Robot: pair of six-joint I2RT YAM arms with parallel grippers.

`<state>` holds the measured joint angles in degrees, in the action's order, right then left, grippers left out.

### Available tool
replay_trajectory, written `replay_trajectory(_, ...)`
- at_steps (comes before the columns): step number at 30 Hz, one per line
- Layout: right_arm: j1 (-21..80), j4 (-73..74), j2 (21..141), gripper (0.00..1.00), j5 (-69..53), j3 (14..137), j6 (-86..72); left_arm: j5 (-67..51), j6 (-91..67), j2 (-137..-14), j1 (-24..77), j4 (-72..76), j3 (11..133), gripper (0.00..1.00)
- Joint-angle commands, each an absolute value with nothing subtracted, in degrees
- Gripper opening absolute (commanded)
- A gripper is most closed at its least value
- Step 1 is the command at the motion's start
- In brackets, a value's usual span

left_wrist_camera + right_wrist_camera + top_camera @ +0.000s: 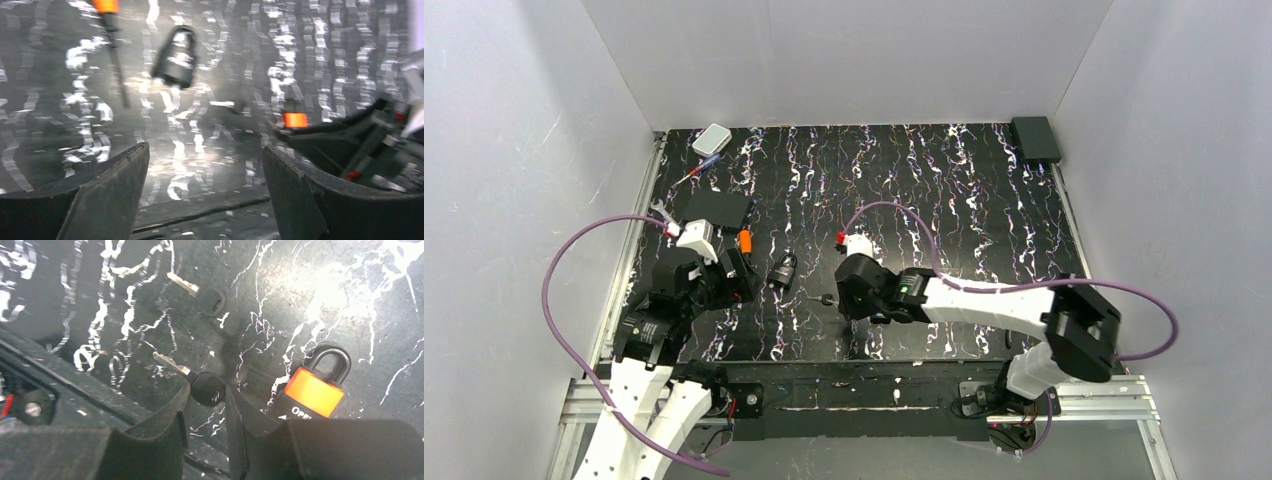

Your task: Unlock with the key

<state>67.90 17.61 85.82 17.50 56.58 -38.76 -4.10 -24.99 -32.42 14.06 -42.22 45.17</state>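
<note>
Black mat (944,200), streaked white.

Top view: a dark padlock (782,272) lies left of centre, with an orange-handled screwdriver (745,242) just beside it. The left gripper (744,273) is close to the padlock. The right gripper (835,298) points at the padlock from the other side. The key (823,299) is at its tips, apart from the padlock.

Left wrist view, blurred: jaws spread wide, nothing between them. Padlock and screwdriver lie on the mat ahead.

Right wrist view: the fingers are pinched on the key's black head, the thin metal blade sticking out ahead. A small orange-bodied lock (312,390) lies just beside the fingers. A second key shape (197,292) shows on the mat beyond; whether it is a real key or a reflection cannot be told.
</note>
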Motion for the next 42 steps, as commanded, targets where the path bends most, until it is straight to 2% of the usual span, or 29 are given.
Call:
replay_trajectory(1,68.12,13.45,77.71,0.01,18.54,54.0,-42.42,-21.8,-37.58,-30.96,14.3,-34.74,44.42,0.8)
replay_trajectory(4,68.19,13.55,73.02,0.01,20.31,51.98,-45.67,-28.79,-44.69,-31.73,14.68,-27.45,42.4,0.75)
replay_trajectory(7,68.73,14.19,67.41,0.01,24.94,49.56,-50.03,-29.84,-48.76,-34.17,17.26,-23.6,42.46,0.73)
replay_trajectory(13,69.41,18.51,59.36,0.01,33.57,47.87,-55.06,-20.4,-49.36,-43.22,30.28,-21.06,47.12,0.71)
replay_trajectory(21,69.78,23.74,54.92,0.01,36.8,47.57,-57.36,-14.31,-50.5,-54.02,43.71,-8.58,49.98,0.62)
replay_trajectory(42,69.79,27.86,49.31,0.01,38.37,46.93,-56.92,-6.15,-51.81,-63.53,51.87,-2.38,53.24,0.46)
